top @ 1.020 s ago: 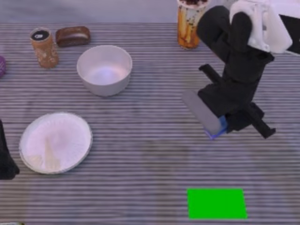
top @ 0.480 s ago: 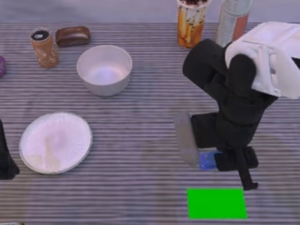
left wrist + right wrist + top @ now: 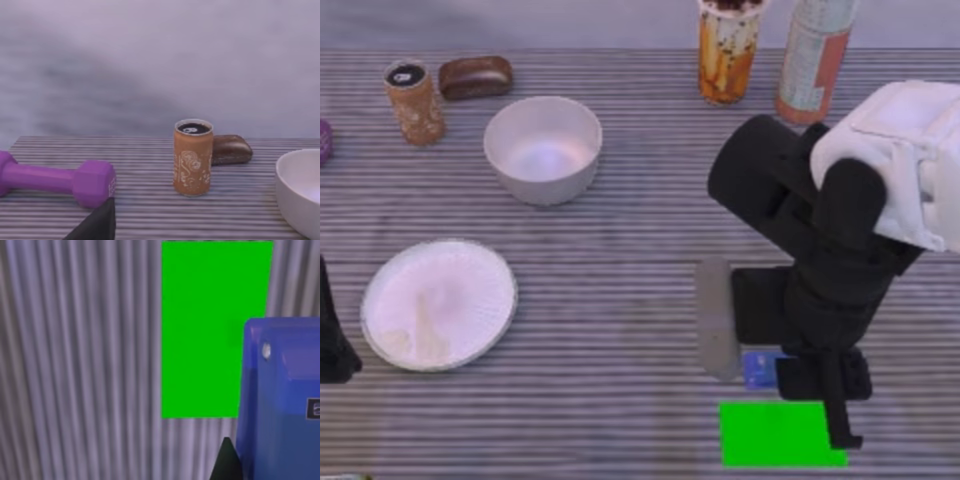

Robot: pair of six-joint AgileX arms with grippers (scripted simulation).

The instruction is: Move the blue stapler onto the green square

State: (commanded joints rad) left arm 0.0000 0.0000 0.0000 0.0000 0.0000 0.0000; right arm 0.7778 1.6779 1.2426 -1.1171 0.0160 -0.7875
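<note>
Carry step: right hand (image 3: 790, 368) clamped on blue stapler (image 3: 757, 368) just short of green square (image 3: 775, 435); next, advance nearer and lower.

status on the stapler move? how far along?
Done: the blue stapler is picked up, held by the right gripper. In hand: it is carried above the table, just short of the green square. Left: bring it over the square, lower and release. Left arm sits parked at the table's left edge.
</note>
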